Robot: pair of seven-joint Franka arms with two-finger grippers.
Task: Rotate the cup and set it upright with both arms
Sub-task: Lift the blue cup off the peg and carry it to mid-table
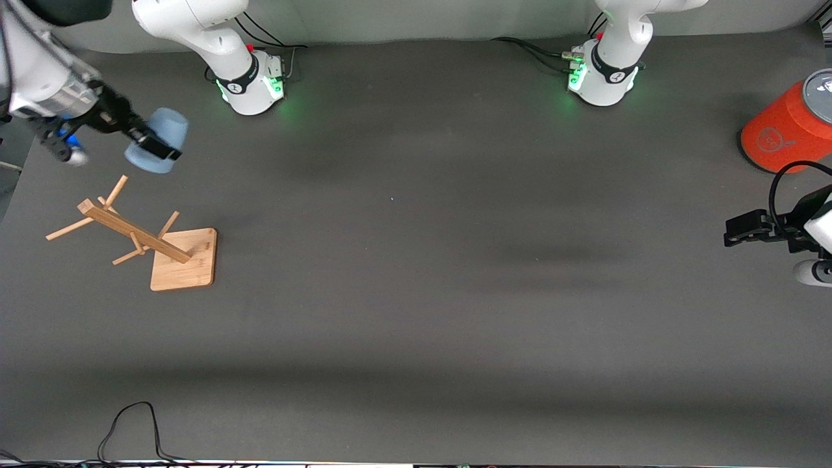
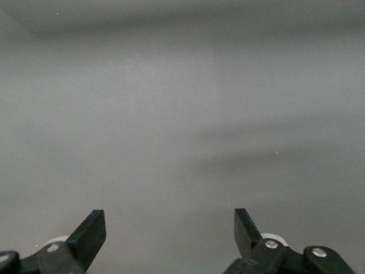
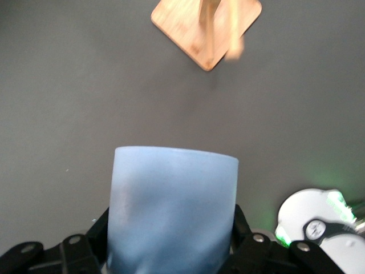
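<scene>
The right gripper [image 3: 171, 251] clamped the pale-blue cup [image 3: 171, 205] between its black fingers [image 3: 242, 228], above the grey table [image 3: 85, 85], with a wooden stand [image 3: 199, 28] below.

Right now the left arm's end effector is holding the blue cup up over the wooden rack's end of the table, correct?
Wrong arm. The right end effector holds the cup, as the front and right wrist views show. The left end effector waits open and empty near the orange container. The rest stands: the cup is up near the wooden rack.
</scene>
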